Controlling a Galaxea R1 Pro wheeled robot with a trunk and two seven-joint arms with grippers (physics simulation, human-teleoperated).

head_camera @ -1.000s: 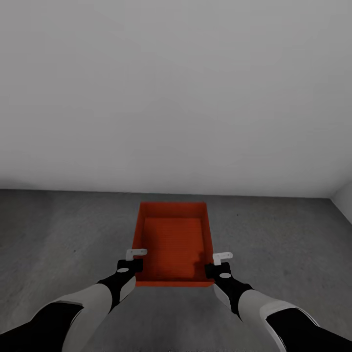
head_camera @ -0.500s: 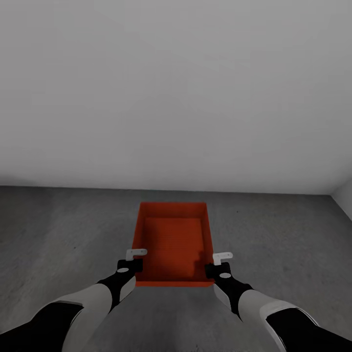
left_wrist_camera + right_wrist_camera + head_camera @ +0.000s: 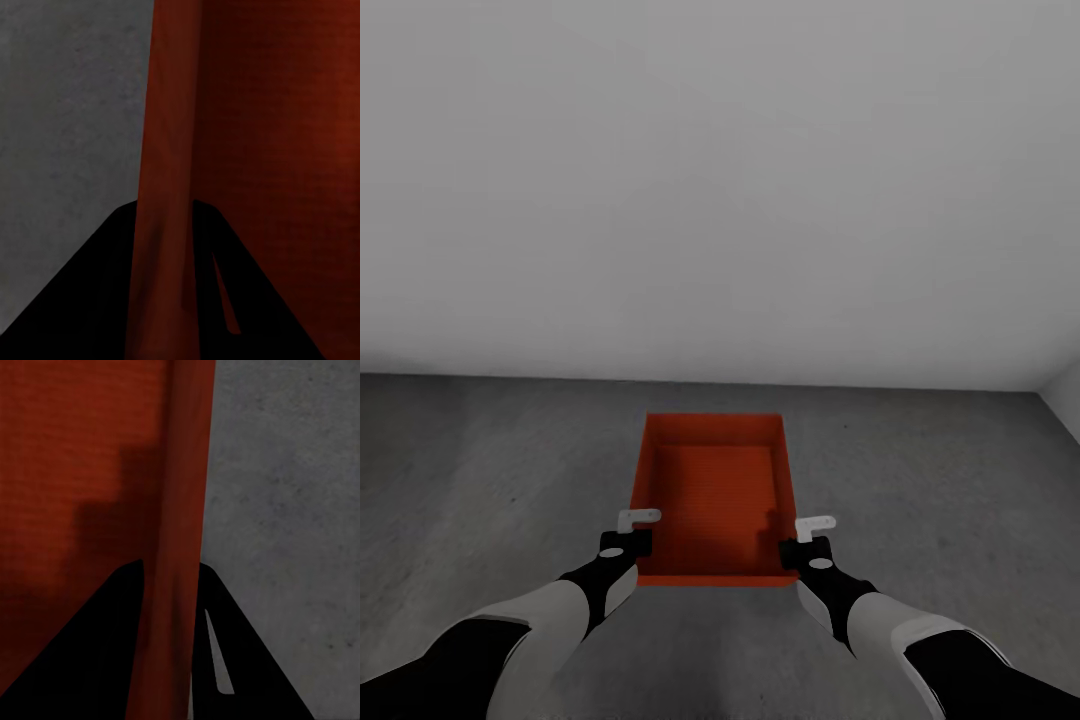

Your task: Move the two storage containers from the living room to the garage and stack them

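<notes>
both end effectors, left (image 3: 628, 536) and right (image 3: 800, 541), pinch the orange container's (image 3: 712, 490) side walls (grey wall (image 3: 720, 180) ahead).

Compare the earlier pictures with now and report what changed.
Only the view shifted: the line where wall meets floor sits slightly higher, so the camera moved. The container keeps its place between the arms, the left gripper and right gripper still clamped on its side walls.

Left claw (image 3: 626, 545), right claw (image 3: 804, 550) both clamped, arms forward.
</notes>
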